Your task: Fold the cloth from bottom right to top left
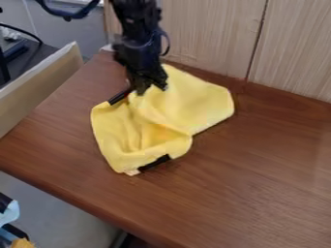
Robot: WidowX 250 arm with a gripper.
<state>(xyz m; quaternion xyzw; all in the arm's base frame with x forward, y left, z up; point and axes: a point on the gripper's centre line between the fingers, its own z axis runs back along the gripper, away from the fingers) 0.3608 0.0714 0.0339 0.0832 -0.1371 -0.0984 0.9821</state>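
at the left, a pale panel (42, 85) stands beside the brown table (259, 179). the yellow cloth (194, 101) lies on the table, creased in its left part, a black strip (155, 162) at its lower edge. the gripper (147, 90) is at the cloth's upper left; whether it is clenched or released cannot be told. farther right, the cloth spreads smoother.

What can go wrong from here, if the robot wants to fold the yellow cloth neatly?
The gripper is right at the upper part of the cloth, so moving it may drag the whole cloth. The left part is already rumpled, so the creases could get pressed into the fold and leave the edges uneven.
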